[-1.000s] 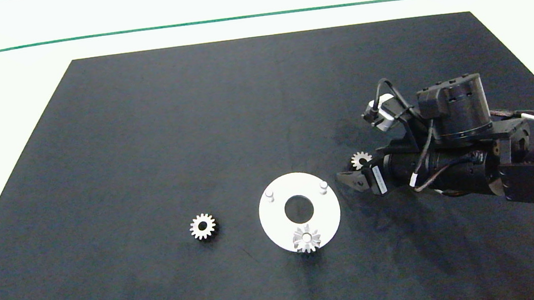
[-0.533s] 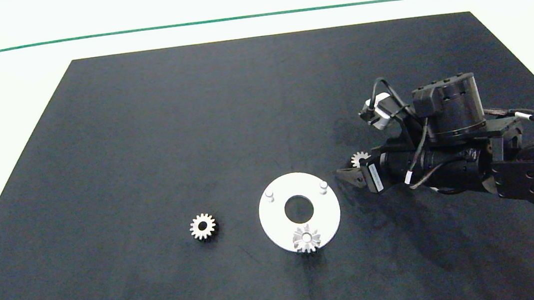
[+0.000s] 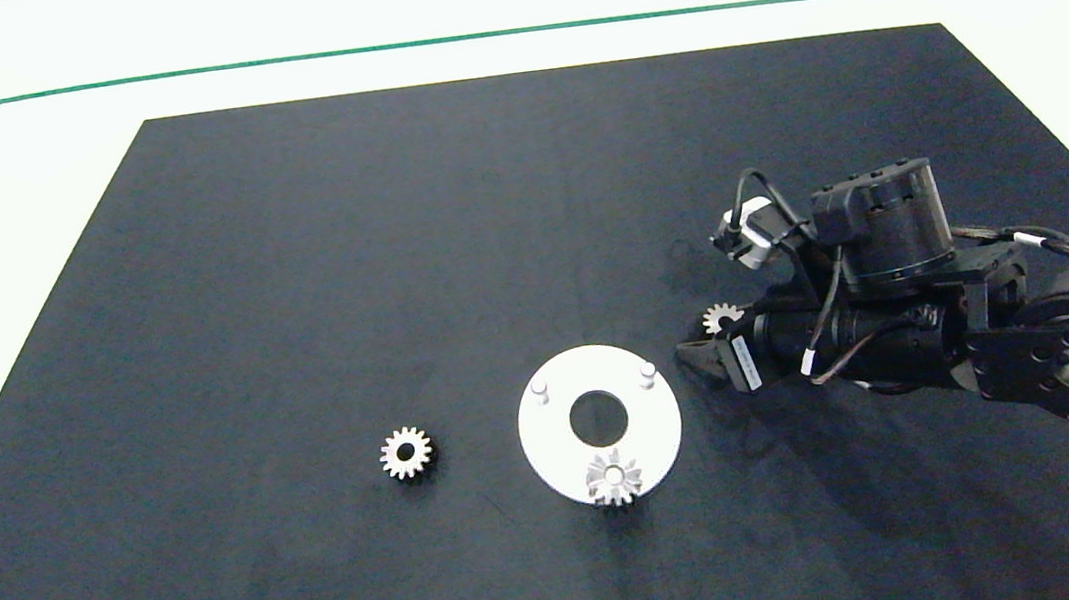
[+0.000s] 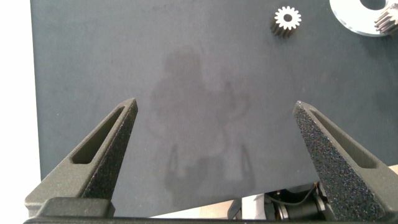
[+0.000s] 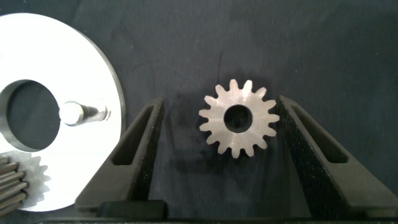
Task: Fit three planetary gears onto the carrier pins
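One of the three gears (image 3: 613, 478) already sits on a pin at the near edge of the white disc (image 3: 550, 439), so a third of the job looks done; the two pins on the disc's far side, one (image 3: 539, 392) on the left and one (image 3: 646, 371) on the right, are bare. A second gear (image 3: 406, 452) lies flat on the black mat of the desk (image 3: 289, 267), well apart from the disc on its left. The third gear (image 5: 239, 118) lies flat just beyond the disc's right edge, between the fingers of the right end effector (image 5: 219, 155), which is spread wide on either side of it and grips nothing yet. This gear is silvery, with pointed teeth and a dark round bore. The left end effector (image 4: 217, 155) hangs wide open and empty, further left of the disc than the second gear.
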